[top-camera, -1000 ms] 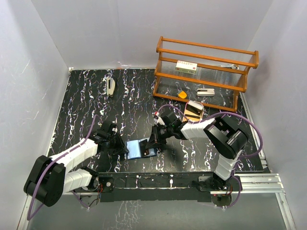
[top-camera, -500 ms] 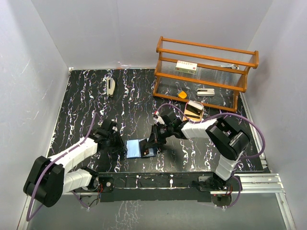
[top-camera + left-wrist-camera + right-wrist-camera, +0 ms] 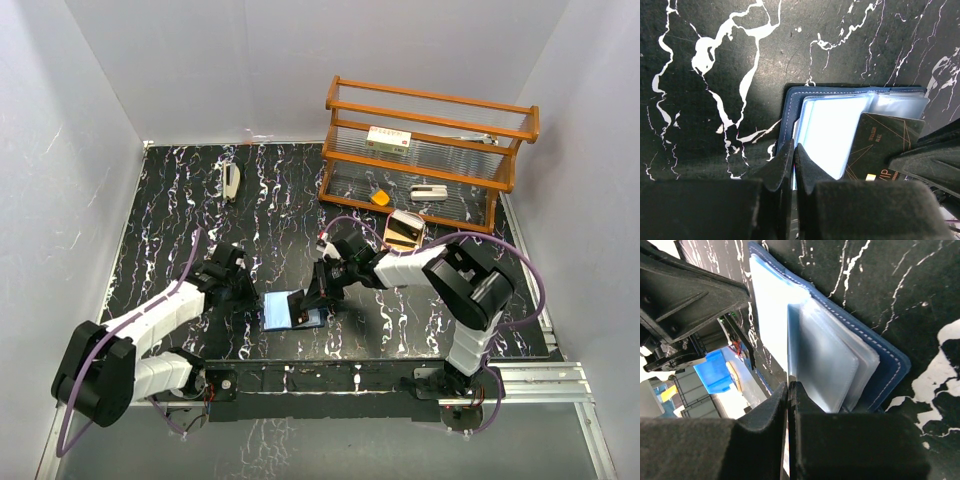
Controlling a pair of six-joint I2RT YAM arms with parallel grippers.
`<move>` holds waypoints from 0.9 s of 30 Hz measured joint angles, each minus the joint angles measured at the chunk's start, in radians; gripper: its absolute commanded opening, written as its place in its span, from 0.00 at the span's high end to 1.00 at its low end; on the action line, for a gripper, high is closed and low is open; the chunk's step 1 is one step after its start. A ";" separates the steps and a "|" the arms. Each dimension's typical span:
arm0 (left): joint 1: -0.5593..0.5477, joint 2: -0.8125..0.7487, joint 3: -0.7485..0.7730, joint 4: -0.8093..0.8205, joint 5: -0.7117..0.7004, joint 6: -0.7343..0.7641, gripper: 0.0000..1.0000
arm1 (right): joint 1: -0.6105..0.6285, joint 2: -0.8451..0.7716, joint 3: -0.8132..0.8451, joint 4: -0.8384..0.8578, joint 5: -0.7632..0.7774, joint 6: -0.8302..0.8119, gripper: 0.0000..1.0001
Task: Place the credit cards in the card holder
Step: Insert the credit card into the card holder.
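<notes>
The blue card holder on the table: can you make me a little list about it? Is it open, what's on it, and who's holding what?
card holder: open on the black marbled table, pale blue sleeves facing up
left gripper: shut, pinching one edge of the card holder
black card: gold lines on it, slanted over the clear sleeves
right gripper: shut on the black card, right beside the sleeves
card tucked in: not fully; most of it shows

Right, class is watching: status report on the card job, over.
Left gripper shut on card holder edge. Right gripper shut on black credit card, over the open holder. Nothing blocking.
</notes>
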 measured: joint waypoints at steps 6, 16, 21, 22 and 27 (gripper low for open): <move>0.000 0.024 -0.014 0.018 0.005 0.005 0.99 | 0.000 0.039 0.000 0.016 -0.011 0.000 0.98; 0.000 0.060 -0.015 0.053 0.015 0.021 1.00 | -0.007 0.040 0.000 0.023 -0.022 0.000 0.98; 0.000 0.072 -0.015 0.073 0.024 0.025 1.00 | -0.013 0.040 0.000 0.023 -0.022 0.000 0.97; 0.000 0.073 -0.015 0.077 0.026 0.026 1.00 | -0.013 0.040 0.000 0.023 -0.022 0.000 0.97; 0.000 0.074 -0.019 0.090 0.030 0.026 1.00 | -0.014 0.040 -0.003 0.022 -0.017 0.000 0.97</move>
